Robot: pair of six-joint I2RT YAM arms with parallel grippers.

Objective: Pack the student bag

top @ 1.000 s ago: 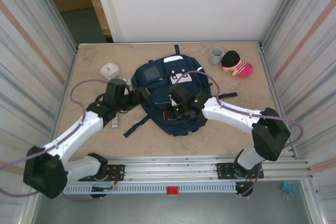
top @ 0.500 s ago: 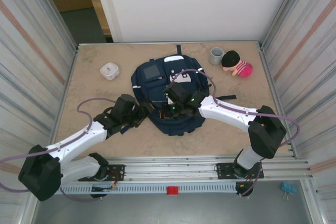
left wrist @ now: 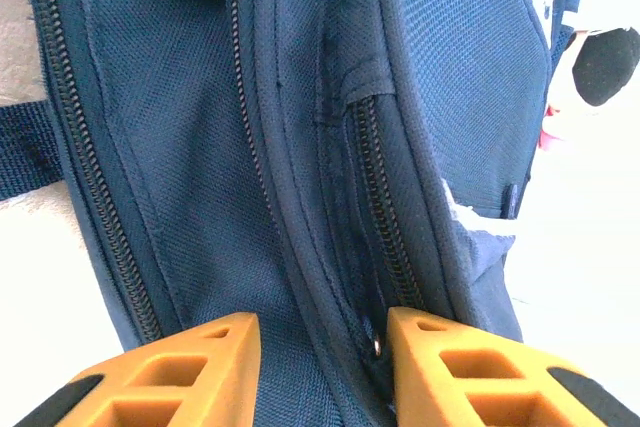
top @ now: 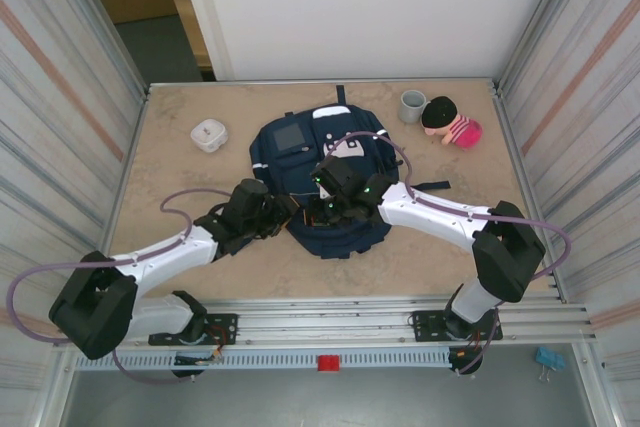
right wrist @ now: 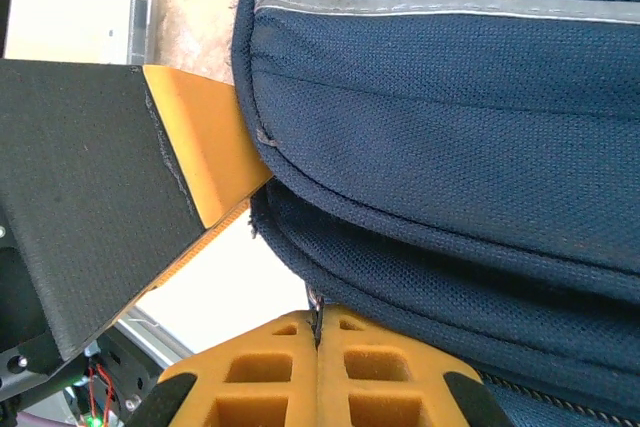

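Observation:
The student bag (top: 330, 147), a navy blue backpack with a grey square panel and a white patch, lies in the middle of the table. My left gripper (top: 283, 209) is at its near left edge. In the left wrist view its orange fingers (left wrist: 323, 347) stand apart, straddling a raised seam and zipper track of the bag (left wrist: 300, 147); a small metal zipper part sits by the right finger. My right gripper (top: 322, 209) is over the bag's near end, and its pads (right wrist: 318, 332) are shut on a thin zipper pull under the bag's edge (right wrist: 450, 147).
A small white box (top: 209, 134) sits left of the bag. A grey cup (top: 412, 106) and a plush doll in pink stripes (top: 452, 123) are at the back right. Corrugated metal walls close in both sides. The left gripper's orange finger (right wrist: 205, 147) is close beside the right one.
My left arm swung from the bag's left side down to its near left edge, and its jaws narrowed. The bag's near end kept about the same shape and its loose strap is now mostly hidden under the left arm. The right gripper shifted slightly.

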